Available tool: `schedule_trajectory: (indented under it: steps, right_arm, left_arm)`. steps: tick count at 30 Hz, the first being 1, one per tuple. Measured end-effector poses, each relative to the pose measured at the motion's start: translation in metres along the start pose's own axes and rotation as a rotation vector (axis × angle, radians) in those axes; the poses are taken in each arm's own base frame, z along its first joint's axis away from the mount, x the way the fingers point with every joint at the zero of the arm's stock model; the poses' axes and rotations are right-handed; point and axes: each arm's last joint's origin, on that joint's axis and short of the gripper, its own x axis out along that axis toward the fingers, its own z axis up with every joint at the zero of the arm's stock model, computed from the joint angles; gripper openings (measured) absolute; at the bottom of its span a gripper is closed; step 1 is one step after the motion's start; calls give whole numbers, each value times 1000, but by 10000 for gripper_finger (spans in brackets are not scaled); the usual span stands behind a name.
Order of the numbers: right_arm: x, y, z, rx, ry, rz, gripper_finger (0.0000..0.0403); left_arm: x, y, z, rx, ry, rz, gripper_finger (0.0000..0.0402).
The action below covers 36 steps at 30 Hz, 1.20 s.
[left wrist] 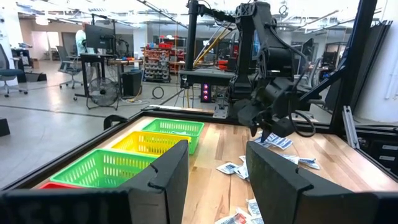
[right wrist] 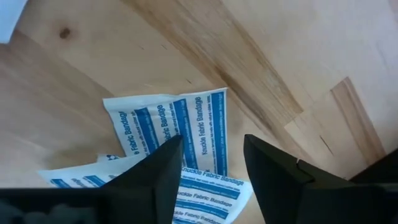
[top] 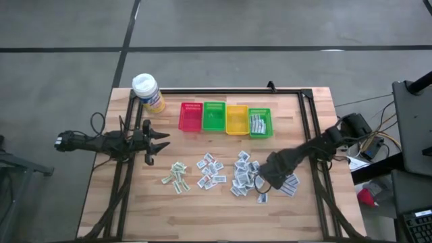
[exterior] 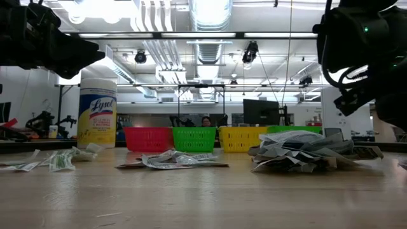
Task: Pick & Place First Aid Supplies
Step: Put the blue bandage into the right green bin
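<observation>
The first aid supplies are small white packets with blue or green print. They lie flat on the wooden table in loose clusters (top: 177, 177), (top: 210, 170), (top: 246, 177). My right gripper (top: 264, 181) points steeply down over the right-hand cluster. It is open, and in the right wrist view its fingers (right wrist: 211, 180) stand either side of a blue-striped bandage packet (right wrist: 171, 134) without plainly touching it. My left gripper (top: 158, 142) waits open and level at the table's left, with nothing between its fingers (left wrist: 217, 180).
Red (top: 191, 116), green (top: 214, 116), yellow (top: 237, 120) and another green basket (top: 260, 123) stand in a row at the far side; the last holds a few packets. A yellow bottle with a white cap (top: 148, 92) stands at the far left. A black frame (top: 307, 101) borders the table.
</observation>
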Motion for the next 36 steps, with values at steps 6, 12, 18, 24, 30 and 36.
schedule_trajectory:
  steps: [6, 12, 18, 24, 30, 36]
  right_arm:
    - [0, -1, 7, 5, 20, 31, 128]
    - [0, -2, 11, 11, 41, 55, 79]
    - [0, -2, 11, 32, 38, 59, 37]
    - [-3, -3, 12, 33, 17, 49, 50]
    - [-14, -4, 11, 31, -34, 87, 97]
    - [-18, -6, 11, 30, -63, 85, 144]
  left_arm:
    - [0, 0, 0, -3, 0, 0, 158]
    - [0, 0, 0, -3, 0, 0, 158]
    - [0, 0, 0, -3, -1, 0, 158]
    - [0, 0, 0, -3, -1, 0, 158]
    - [0, 0, 0, -2, 0, 0, 158]
    - [0, 0, 0, 1, 2, 0, 158]
